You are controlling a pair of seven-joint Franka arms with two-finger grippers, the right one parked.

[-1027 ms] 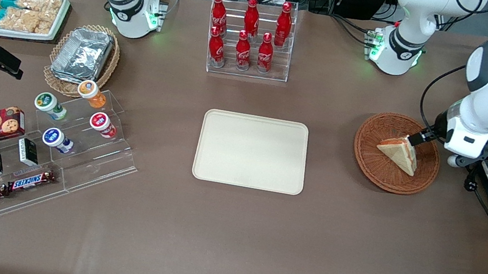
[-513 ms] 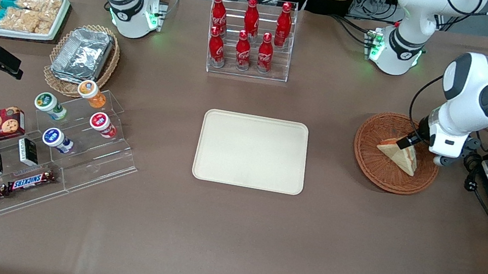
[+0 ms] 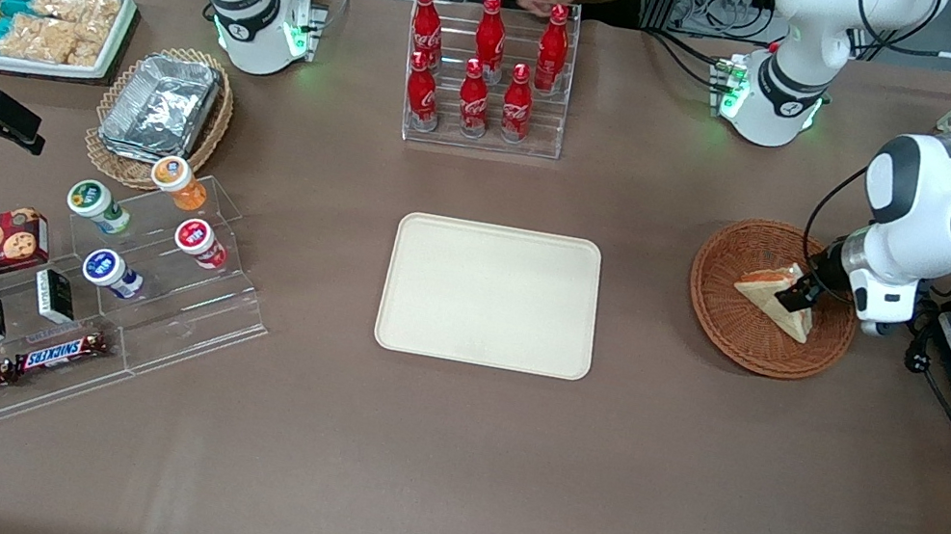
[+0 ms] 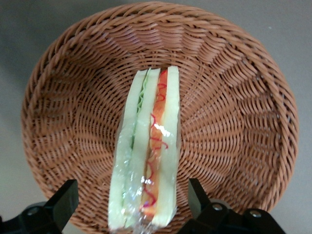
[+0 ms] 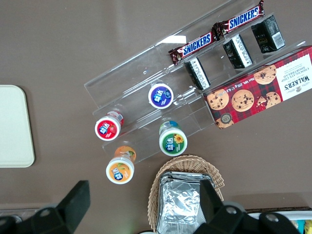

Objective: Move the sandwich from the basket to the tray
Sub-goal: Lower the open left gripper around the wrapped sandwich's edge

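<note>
Lowering over the last second, the left arm's gripper (image 4: 131,204) is now still above the plastic-wrapped triangular white-bread sandwich (image 4: 146,156), fingers (image 4: 63,200) spread wide without touching it. That sandwich lies in the round reddish-brown wicker basket (image 3: 720,325), well apart from the empty cream rectangular tray (image 3: 491,295); lowering further should come next.

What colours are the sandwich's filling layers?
Green and red in the sandwich, clearest in the left wrist view.
</note>
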